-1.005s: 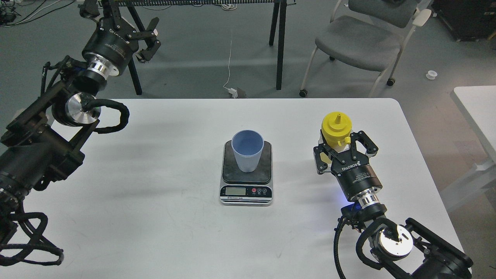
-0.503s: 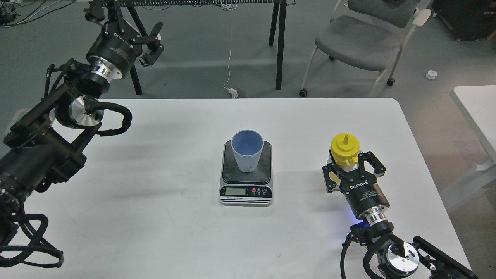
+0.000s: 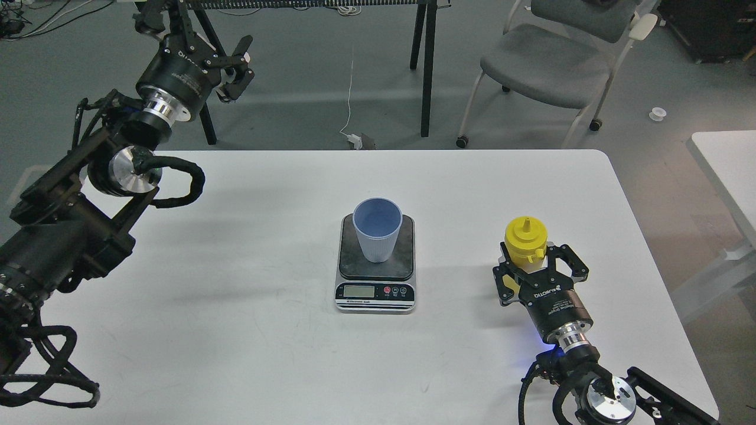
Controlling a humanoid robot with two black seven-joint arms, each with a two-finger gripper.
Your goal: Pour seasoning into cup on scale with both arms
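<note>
The light blue ribbed cup (image 3: 377, 229) stands upright on the dark platform of the scale (image 3: 375, 291) at the table's middle. The yellow seasoning bottle (image 3: 524, 238) stands upright at the right of the table, nozzle up, about a hand's width right of the scale. My right gripper (image 3: 533, 260) is shut on the bottle's lower body, which it hides. My left gripper (image 3: 239, 59) is open and empty, raised beyond the table's far left corner, far from the cup.
The white table (image 3: 236, 265) has a rounded far right corner. Beyond it are a grey chair (image 3: 549, 59), black stand legs (image 3: 426, 65) and a white cable with a plug (image 3: 357, 139) on the floor. A second white table (image 3: 729, 171) is at the right.
My right gripper has moved the bottle down and toward the table's near right side. My left gripper has barely moved.
</note>
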